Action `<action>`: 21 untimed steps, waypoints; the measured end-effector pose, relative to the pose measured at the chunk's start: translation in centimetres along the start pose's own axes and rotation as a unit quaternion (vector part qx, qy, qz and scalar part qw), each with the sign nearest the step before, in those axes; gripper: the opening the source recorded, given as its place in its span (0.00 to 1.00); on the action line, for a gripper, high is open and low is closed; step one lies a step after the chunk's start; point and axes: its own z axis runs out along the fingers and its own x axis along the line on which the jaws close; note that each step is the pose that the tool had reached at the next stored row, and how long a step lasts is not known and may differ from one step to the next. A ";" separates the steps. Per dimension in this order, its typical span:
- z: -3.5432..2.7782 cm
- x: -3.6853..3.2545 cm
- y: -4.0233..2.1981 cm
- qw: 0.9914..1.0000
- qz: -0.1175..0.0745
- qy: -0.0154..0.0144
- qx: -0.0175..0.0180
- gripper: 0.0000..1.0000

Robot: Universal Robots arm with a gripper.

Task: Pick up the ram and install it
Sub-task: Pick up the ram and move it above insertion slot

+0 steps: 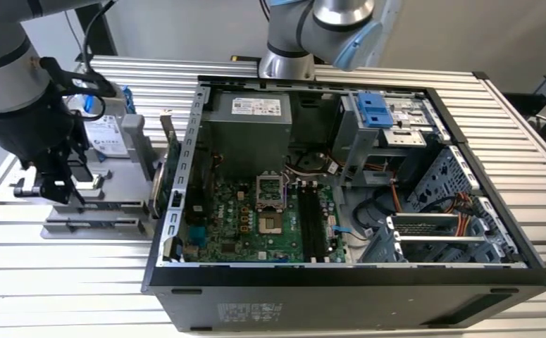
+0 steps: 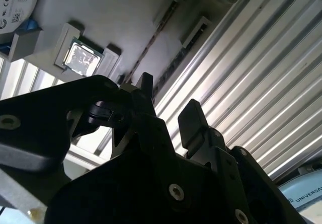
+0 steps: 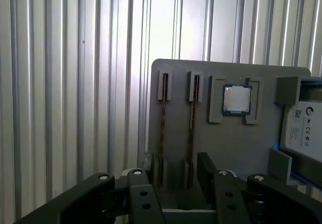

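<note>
Two ram sticks stand edge-on in the narrow slots of a grey holder block (image 3: 176, 78); in the first wrist view one ram stick (image 3: 164, 128) runs beside the other (image 3: 191, 128). My gripper (image 3: 177, 171) hovers over the near ends of these slots, open, with nothing held between its black fingers (image 3: 206, 168). In the second wrist view the gripper (image 2: 168, 105) shows above a slot with a ram edge (image 2: 151, 43). In the exterior view the gripper (image 1: 52, 189) hangs over the holder (image 1: 98, 204) at the exterior view's left, beside the open computer case (image 1: 348, 274).
On the holder lie a square silver processor (image 3: 236, 99) and a hard drive (image 3: 302, 128) in a blue frame. Inside the case the green motherboard (image 1: 244, 225) has long black memory slots (image 1: 311, 222). A second arm's base (image 1: 287, 63) stands behind the case on the ribbed metal table (image 1: 66, 282).
</note>
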 end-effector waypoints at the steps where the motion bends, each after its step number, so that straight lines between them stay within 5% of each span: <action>1: 0.18 0.01 0.00 1.000 0.000 0.000 0.000 1.00; 21: 3.51 0.15 0.17 1.000 0.008 0.013 0.000 1.00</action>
